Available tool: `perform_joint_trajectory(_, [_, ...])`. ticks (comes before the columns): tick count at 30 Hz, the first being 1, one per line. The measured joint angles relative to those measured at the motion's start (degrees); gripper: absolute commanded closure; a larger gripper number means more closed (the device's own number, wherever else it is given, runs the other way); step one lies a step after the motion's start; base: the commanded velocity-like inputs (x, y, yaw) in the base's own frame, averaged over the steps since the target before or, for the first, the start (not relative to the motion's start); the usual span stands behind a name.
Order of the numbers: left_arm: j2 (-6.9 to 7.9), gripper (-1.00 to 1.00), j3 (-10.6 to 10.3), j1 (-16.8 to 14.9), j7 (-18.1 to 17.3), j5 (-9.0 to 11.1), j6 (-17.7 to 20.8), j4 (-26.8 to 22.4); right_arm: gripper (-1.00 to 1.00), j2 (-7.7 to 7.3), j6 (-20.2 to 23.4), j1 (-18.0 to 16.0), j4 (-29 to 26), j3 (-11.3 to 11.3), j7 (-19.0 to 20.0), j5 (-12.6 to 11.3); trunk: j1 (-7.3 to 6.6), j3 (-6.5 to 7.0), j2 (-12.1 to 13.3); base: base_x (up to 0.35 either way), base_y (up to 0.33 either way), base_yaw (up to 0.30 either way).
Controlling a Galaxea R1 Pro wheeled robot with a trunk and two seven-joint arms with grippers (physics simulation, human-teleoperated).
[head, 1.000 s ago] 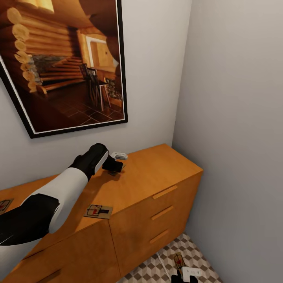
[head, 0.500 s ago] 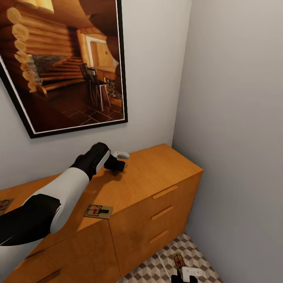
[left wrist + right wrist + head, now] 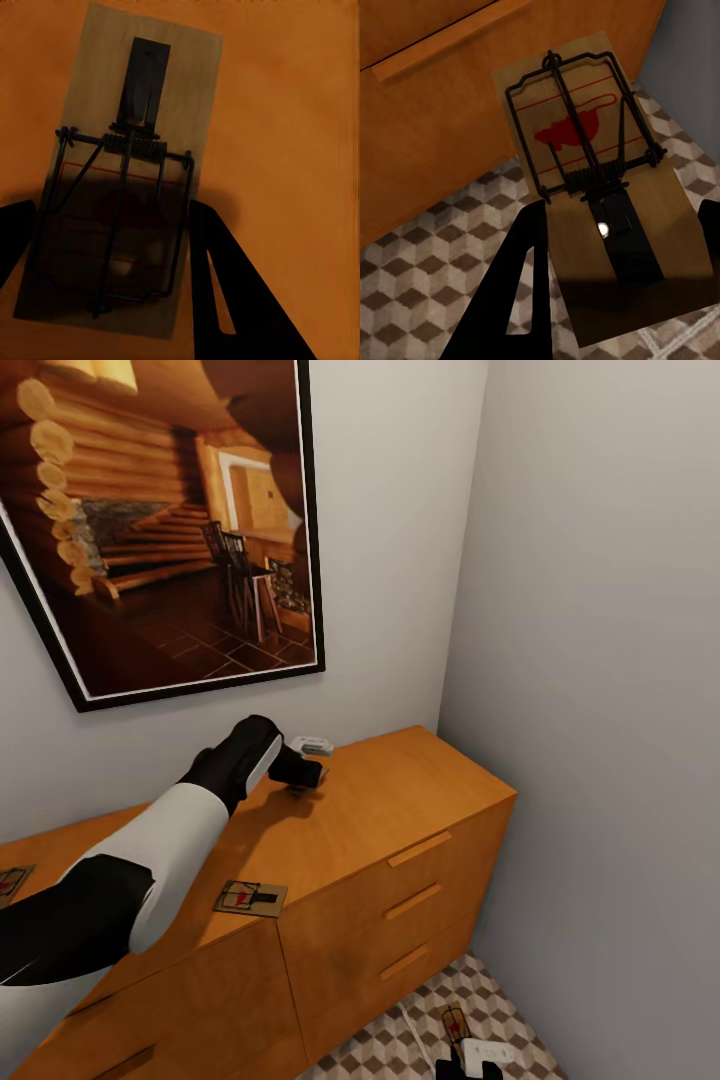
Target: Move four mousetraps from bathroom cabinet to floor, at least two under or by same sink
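The robot stands at the cabinet (image 3: pixel 400 830), a low orange-brown wooden chest in a corner, under a big framed picture (image 3: pixel 160 530). Its left arm reaches over the top of the cabinet. The left gripper (image 3: pixel 112 225) holds a mousetrap (image 3: pixel 127 165) just off the wood. In the left wrist view, one dark finger sits on each side of the little board, so the fingers are apart with the trap between them. They touch it.

Another mousetrap (image 3: pixel 250 898) lies near the front edge of the cabinet top. One more (image 3: pixel 12 881) shows at the far left edge of the top.

Low down, the right gripper (image 3: pixel 615 247) holds a fourth mousetrap (image 3: pixel 592 195) just above the bathroom floor (image 3: pixel 427 255) with its cube pattern, close to the front of the cabinet. Its fingers seem clamped on the end of the board, though where they grip is hard to see.

I think the traps are light, thin and stiff. The wood is smooth, so it could slip. The wire bar and spring look easy to bend or snap shut. The best place to hold is the two long edges of the board, away from the wire. The left fingers already hold their trap by its thin sides.
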Motion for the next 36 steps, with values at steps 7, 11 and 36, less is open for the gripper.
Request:
perform_joint_trajectory(7, [-0.49, 1.00, 0.02, -0.08, 0.04, 0.01, 0.00, -0.26, 1.00, 0.01, 0.00, 0.00, 0.00, 0.00, -0.01, 0.00, 0.00, 0.00, 0.00, 0.000, 0.000, 0.000])
perform_joint_trajectory(11, [-0.70, 1.00, 0.01, -0.19, 0.13, -0.01, -0.11, -0.30, 1.00, 0.01, 0.00, 0.00, 0.00, 0.00, -0.02, 0.00, 0.00, 0.00, 0.00, 0.000, 0.000, 0.000])
perform_joint_trajectory(36, [-0.96, 1.00, 0.11, -3.34, 0.24, 0.04, 0.08, -0.05, 1.00, -0.70, -0.17, 0.00, 0.00, -0.06, 0.32, 0.04, 0.00, 0.00, 0.00, 0.000, 0.000, 0.000])
